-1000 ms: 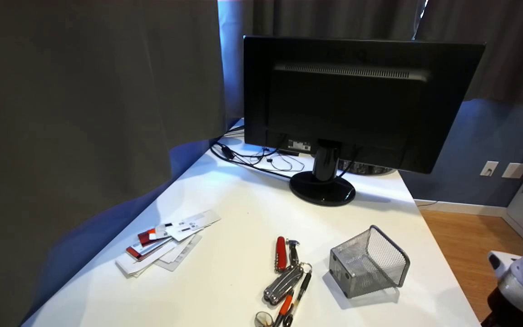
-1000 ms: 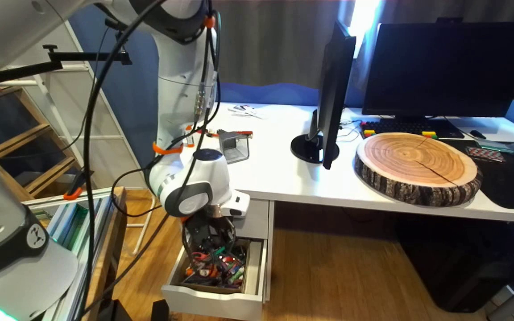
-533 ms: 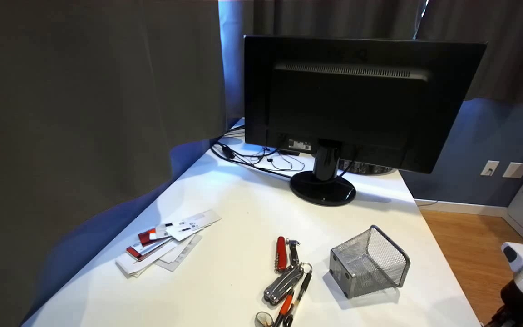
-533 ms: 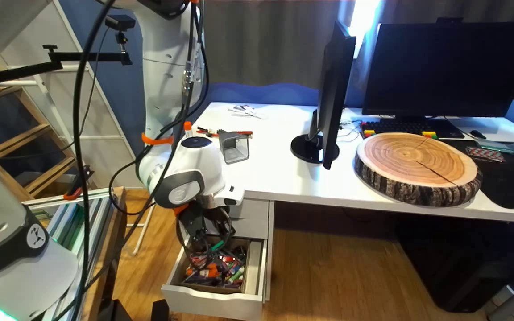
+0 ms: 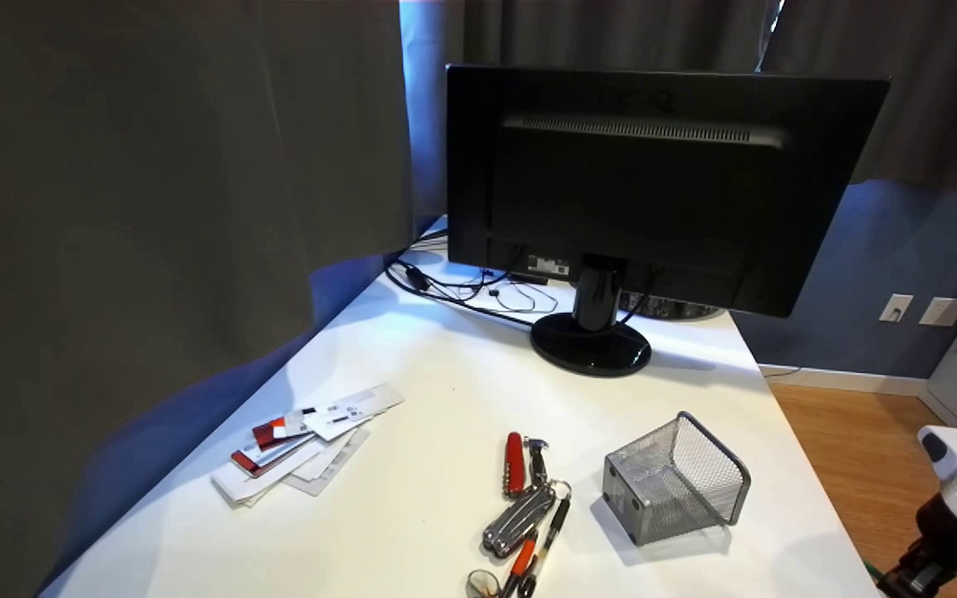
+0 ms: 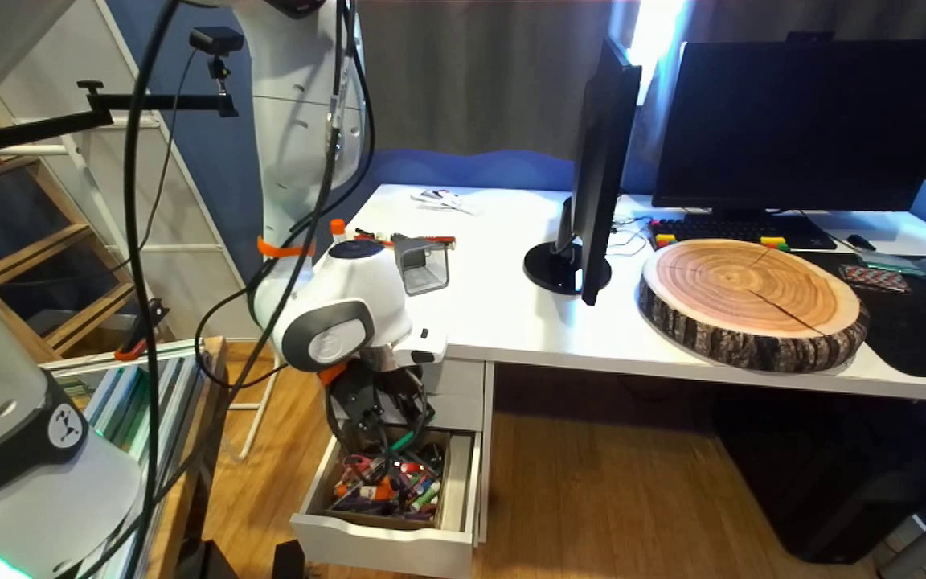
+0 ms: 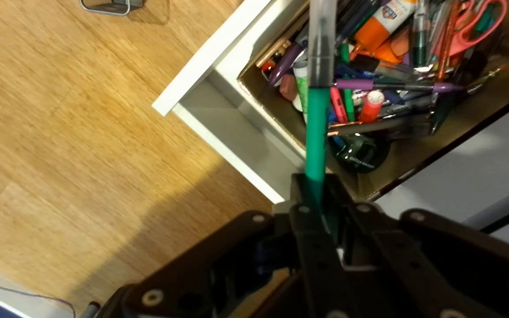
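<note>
My gripper [image 7: 318,187] is shut on a green pen [image 7: 316,132] with a clear, greyish far end. The pen points away from the fingers. In the wrist view it passes in front of an open white drawer [image 7: 210,53]. In the drawer is a cardboard box of pens, pink scissors [image 7: 460,43], an orange glue bottle [image 7: 376,33], a purple pen [image 7: 354,85] and a dark tape dispenser [image 7: 360,154]. In an exterior view the gripper [image 6: 395,438] is just above the drawer [image 6: 383,547], and the green pen [image 6: 403,441] shows between its fingers.
A wire mesh holder [image 5: 669,490] lies on its side on the white desk, near pens, a red pocket knife [image 5: 514,465] and a multitool [image 5: 518,522]. Papers [image 5: 304,444] lie farther off. A monitor [image 6: 604,169] and wood slab [image 6: 752,289] stand on the desk. The desk edge [image 6: 527,355] overhangs the drawer.
The arm has moved up and left, then slightly back right, in an exterior view. The gripper has risen with the green pen. The drawer and desk things have not moved.
</note>
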Available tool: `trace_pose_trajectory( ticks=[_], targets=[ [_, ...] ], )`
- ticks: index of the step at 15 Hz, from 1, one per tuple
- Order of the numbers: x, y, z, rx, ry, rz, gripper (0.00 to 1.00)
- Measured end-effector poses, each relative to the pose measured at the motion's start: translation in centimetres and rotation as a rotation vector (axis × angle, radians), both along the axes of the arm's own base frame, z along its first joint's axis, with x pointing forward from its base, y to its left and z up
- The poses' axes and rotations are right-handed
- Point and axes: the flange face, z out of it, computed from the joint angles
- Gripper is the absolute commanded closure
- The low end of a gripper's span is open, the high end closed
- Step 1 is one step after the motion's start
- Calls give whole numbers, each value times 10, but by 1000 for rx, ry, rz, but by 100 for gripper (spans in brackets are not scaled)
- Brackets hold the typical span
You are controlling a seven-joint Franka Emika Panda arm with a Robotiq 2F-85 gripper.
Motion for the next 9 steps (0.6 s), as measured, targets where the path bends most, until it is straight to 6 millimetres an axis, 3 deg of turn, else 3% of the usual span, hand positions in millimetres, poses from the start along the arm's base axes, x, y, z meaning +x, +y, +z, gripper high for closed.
trace_pose_trajectory(
  ticks=[9],
  targets=[
    [9,3,88,8,-97,102,97]
  ],
)
